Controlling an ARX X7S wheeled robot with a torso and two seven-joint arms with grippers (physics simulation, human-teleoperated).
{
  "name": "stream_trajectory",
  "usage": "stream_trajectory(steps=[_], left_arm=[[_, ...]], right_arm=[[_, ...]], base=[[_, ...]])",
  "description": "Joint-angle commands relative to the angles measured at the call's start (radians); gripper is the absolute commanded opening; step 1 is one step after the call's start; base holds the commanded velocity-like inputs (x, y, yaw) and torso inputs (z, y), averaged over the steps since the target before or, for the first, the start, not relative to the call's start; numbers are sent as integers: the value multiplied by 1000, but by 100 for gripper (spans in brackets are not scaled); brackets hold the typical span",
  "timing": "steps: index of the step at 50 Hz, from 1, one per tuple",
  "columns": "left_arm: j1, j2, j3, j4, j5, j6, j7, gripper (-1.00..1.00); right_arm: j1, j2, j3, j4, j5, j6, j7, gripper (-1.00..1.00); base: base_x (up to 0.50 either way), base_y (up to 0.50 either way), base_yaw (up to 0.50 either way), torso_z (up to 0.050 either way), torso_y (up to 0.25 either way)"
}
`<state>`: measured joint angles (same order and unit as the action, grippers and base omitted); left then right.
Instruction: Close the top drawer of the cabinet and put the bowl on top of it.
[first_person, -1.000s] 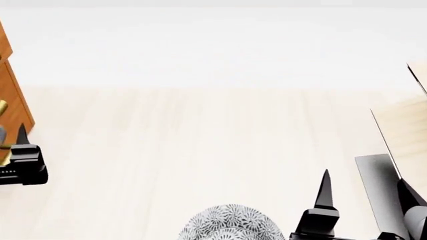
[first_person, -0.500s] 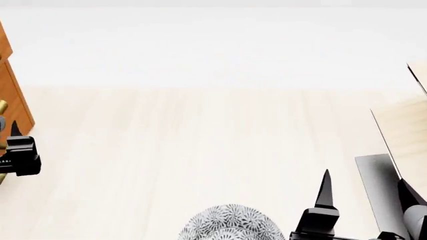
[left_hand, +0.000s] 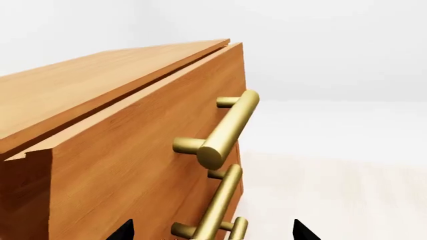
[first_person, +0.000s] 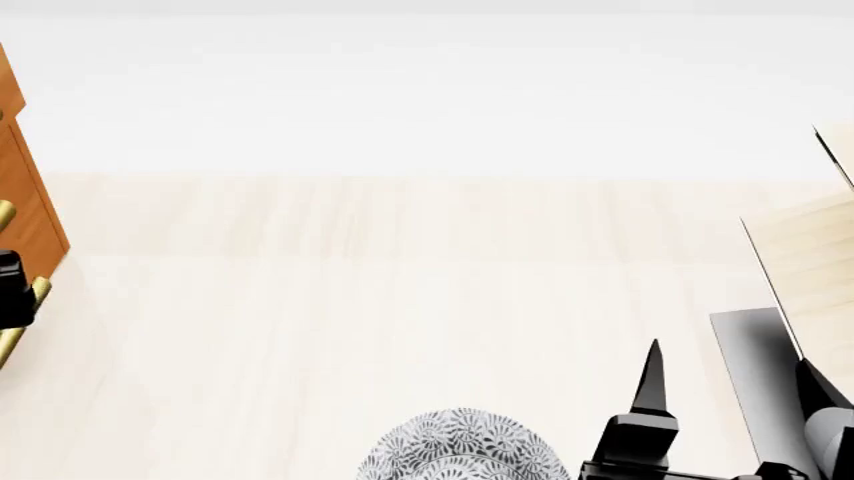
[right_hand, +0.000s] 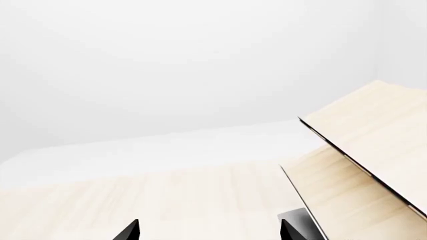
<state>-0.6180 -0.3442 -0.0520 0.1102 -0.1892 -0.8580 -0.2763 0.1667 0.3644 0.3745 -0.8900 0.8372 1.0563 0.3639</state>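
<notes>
The orange-brown cabinet (left_hand: 87, 80) fills the left wrist view. Its top drawer (left_hand: 147, 155) has a brass bar handle (left_hand: 230, 127) and its front stands a little out from under the cabinet's top slab. My left gripper (left_hand: 212, 232) is open and holds nothing, and its two tips straddle the lower drawer's handle (left_hand: 220, 205) from a short way off. The patterned bowl (first_person: 461, 448) sits on the floor at the head view's bottom edge. My right gripper (first_person: 731, 400) is open and empty, just right of the bowl.
A pale light-wood shelf (right_hand: 373, 150) with a grey base (first_person: 754, 375) stands close by my right gripper. The cabinet's edge (first_person: 20, 190) shows at the head view's far left, with pale wood floor (first_person: 400, 300) between it and the shelf.
My left gripper has slid left toward the cabinet and now shows only at the head view's edge. The right arm and the bowl have not moved.
</notes>
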Motion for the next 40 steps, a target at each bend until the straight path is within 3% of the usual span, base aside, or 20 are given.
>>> stream_trajectory(steps=[1,22,40], left_arm=[[-12,-16,-21,-106,16,67,-9,100],[-38,-9,-59,-238,43,128,-71,100],[-58,-4,-140,-198,51,82,-173,100]], right_arm=[[-5,2,-14,15,-11,-19,-1,100],[-4,11,-26,8,-2,-26,13,100],[-40,25,28,-27,47,-31,23,100]], base=[[0,0,0,0,0],[0,0,0,0,0],[1,2,2,0,0]])
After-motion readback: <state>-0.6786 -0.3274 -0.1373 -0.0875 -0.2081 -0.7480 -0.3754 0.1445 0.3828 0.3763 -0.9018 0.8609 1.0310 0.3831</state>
